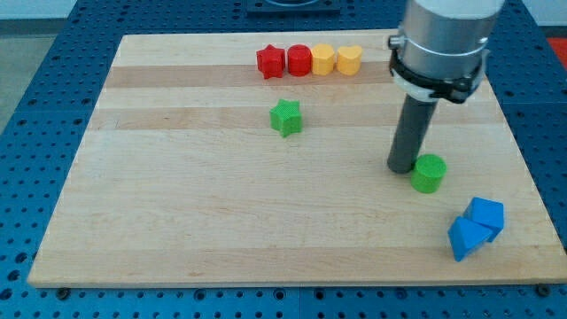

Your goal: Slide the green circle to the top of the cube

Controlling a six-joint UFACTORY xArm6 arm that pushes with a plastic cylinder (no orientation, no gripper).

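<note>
The green circle [429, 173] stands at the board's right side. My tip [402, 167] rests on the board just to the left of it, touching or nearly touching its upper left edge. The blue cube [486, 215] sits below and to the right of the green circle, near the board's lower right corner. A second blue block [465, 238], wedge-like in shape, touches the cube on its lower left.
A green star [286, 117] lies near the board's upper middle. A row along the top holds a red star [270, 61], a red cylinder [299, 60], a yellow hexagon [322, 60] and a yellow heart [349, 60]. The wooden board [177, 195] lies on a blue pegboard.
</note>
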